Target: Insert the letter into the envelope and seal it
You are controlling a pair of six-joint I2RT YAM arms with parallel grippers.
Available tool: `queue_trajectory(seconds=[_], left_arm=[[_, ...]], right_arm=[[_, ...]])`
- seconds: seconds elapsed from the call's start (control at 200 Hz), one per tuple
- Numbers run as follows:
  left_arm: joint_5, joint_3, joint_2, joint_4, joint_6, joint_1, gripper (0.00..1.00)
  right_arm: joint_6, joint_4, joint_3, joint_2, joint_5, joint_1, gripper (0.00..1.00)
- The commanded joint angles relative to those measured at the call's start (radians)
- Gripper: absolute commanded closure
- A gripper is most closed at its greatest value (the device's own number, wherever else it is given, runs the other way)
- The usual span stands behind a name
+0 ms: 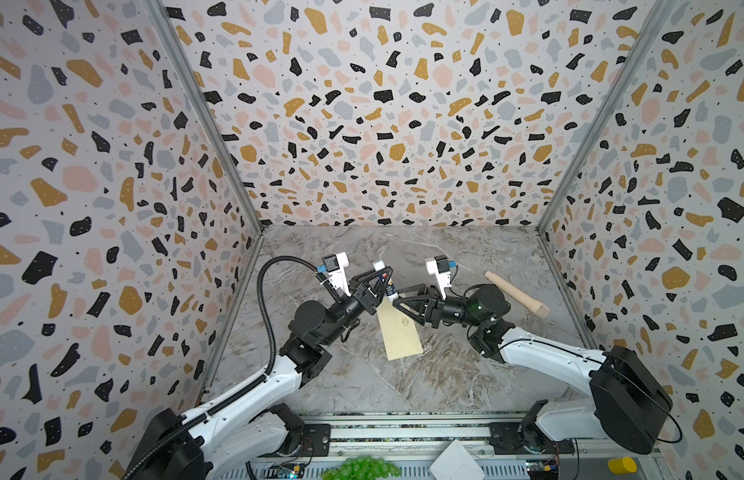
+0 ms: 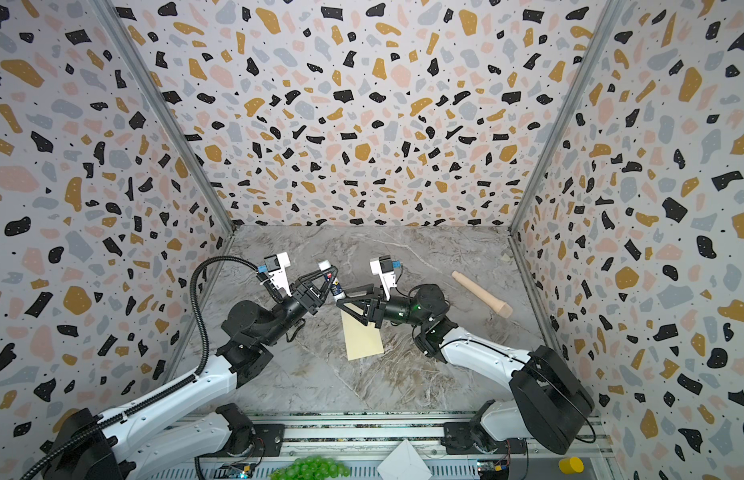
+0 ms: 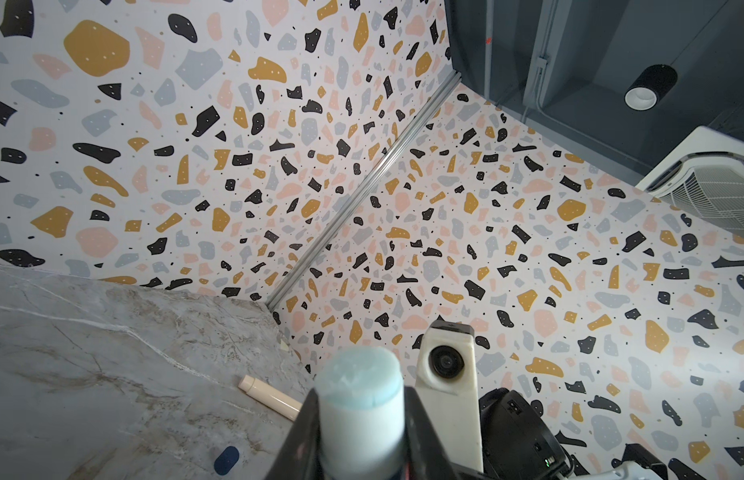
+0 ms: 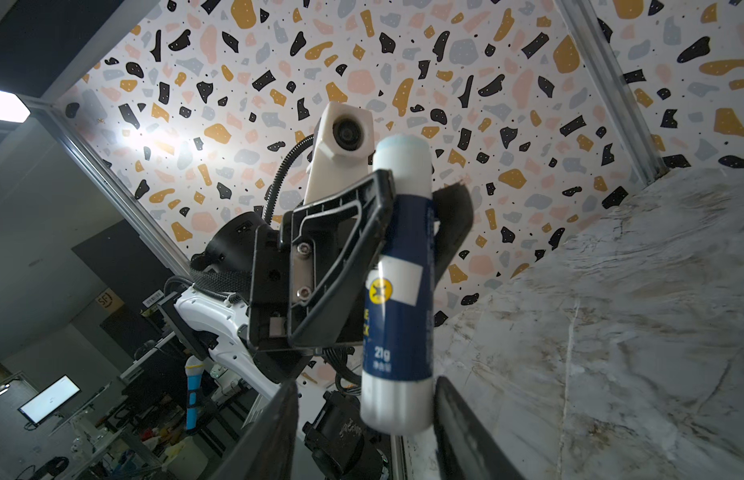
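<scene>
The cream envelope lies flat on the marble table, emblem side up, its far end under the two grippers. The letter is hidden. My left gripper is shut on an upright glue stick, white and dark blue, with its white cap, pale blue at the end, still on at the top. My right gripper is open. Its jaws stand either side of the stick's lower end, with a clear gap on one side.
A tapered wooden roller lies on the table at the back right. A small dark blue piece lies on the marble. Green grapes, a white folded paper and a yellow cylinder sit by the front rail.
</scene>
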Motion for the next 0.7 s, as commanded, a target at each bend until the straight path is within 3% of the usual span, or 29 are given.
queue_trajectory(seconds=[0.0,0.31,0.521,0.696], left_arm=[[0.014,0.038,0.002,0.082,-0.005,-0.003,1.0],[0.02,0.025,0.014,0.102,-0.015,-0.003,1.0],[0.017,0.02,0.024,0.103,-0.014,-0.003,1.0],[0.005,0.023,0.034,0.069,0.015,-0.003,1.0]], right_arm=[[0.014,0.049,0.02,0.006,-0.011,0.0,0.52],[0.035,0.069,0.027,0.025,0.014,0.0,0.76],[0.022,0.062,0.011,0.0,0.063,0.0,0.81],[-0.13,-0.162,0.035,-0.078,0.193,0.01,0.84]])
